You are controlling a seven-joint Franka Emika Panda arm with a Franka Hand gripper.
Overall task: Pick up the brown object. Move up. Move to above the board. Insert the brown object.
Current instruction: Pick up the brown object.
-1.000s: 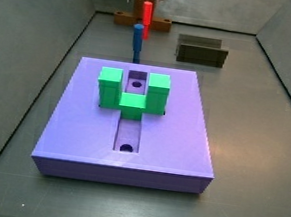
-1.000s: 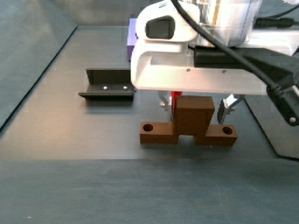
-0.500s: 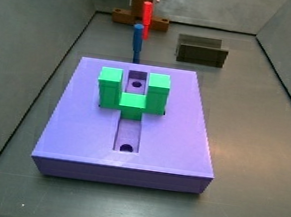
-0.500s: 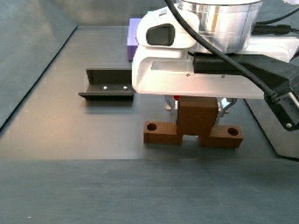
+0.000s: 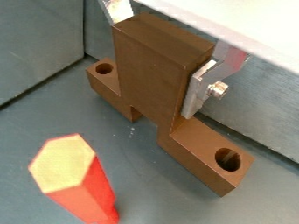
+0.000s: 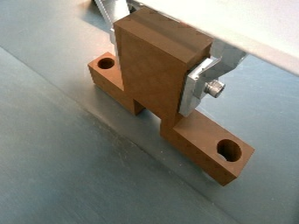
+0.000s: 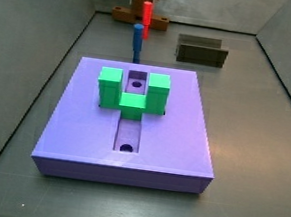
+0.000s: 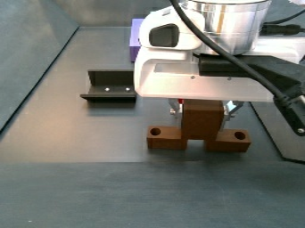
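The brown object (image 5: 193, 144) is a flat bar with a round hole at each end and an upright block in its middle. It lies at the far end of the floor in a side view (image 7: 125, 16). My gripper (image 5: 158, 70) is shut on the upright block, with a silver finger (image 6: 198, 83) flat against its side. The other finger is mostly hidden. In a side view the gripper (image 8: 201, 111) holds the object (image 8: 167, 138) at or just above the floor. The purple board (image 7: 72, 121) with its green bracket (image 7: 133, 91) lies well apart from it.
A thin red peg and a thin blue peg (image 7: 141, 29) stand upright between the brown object and the board; the red one's top shows in a wrist view (image 5: 73, 175). A dark olive open box (image 7: 201, 51) sits beside them, also seen in a side view (image 8: 109, 88). Grey walls surround the floor.
The gripper has closed on the brown object; the object looks a little shifted sideways. The board, pegs and box have not moved.
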